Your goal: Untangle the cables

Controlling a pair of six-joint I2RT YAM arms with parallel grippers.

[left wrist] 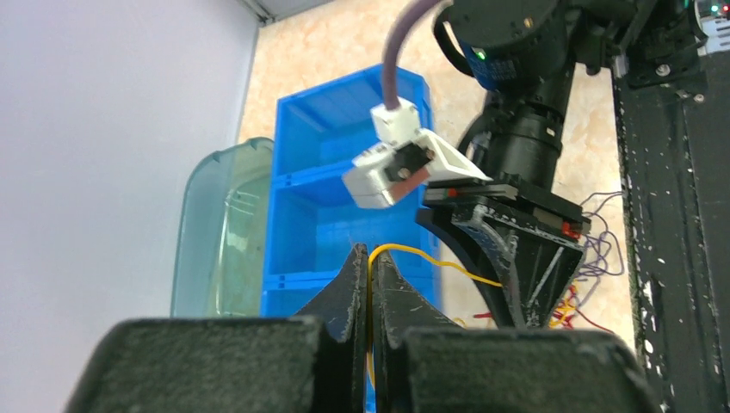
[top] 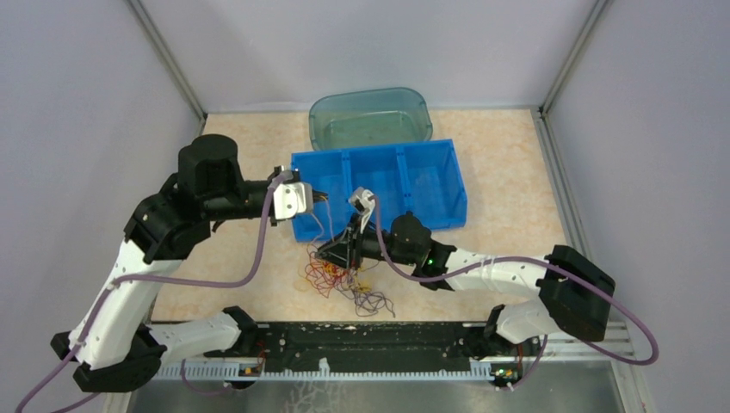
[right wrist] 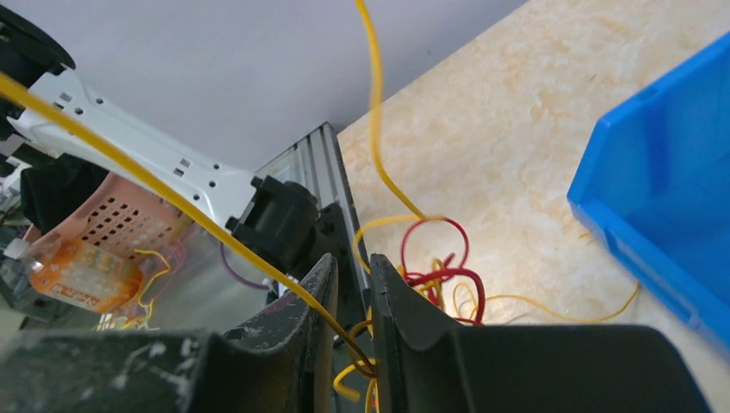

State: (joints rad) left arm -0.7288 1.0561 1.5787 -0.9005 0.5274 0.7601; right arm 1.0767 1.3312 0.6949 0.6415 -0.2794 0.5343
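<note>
A beige marbled worktop (top: pixel 516 215) is enclosed by pale grey walls (top: pixel 69 86). A translucent green plastic tub (top: pixel 370 93) is set towards the back, with a blue three-compartment plastic bin (top: pixel 379 152) just in front of it. The clump of thin yellow-orange, red and dark purple cables (top: pixel 344 280) lies on the worktop just before the bin's left part, beneath the right jaws. The left jaws, raised beside the bin's left end, are closed tight on a single yellow cable (left wrist: pixel 430 256), which is led across towards the right jaws. The right jaws are held narrowly parted, and yellow strands (right wrist: pixel 376 129) are passed through the gap unclamped.
</note>
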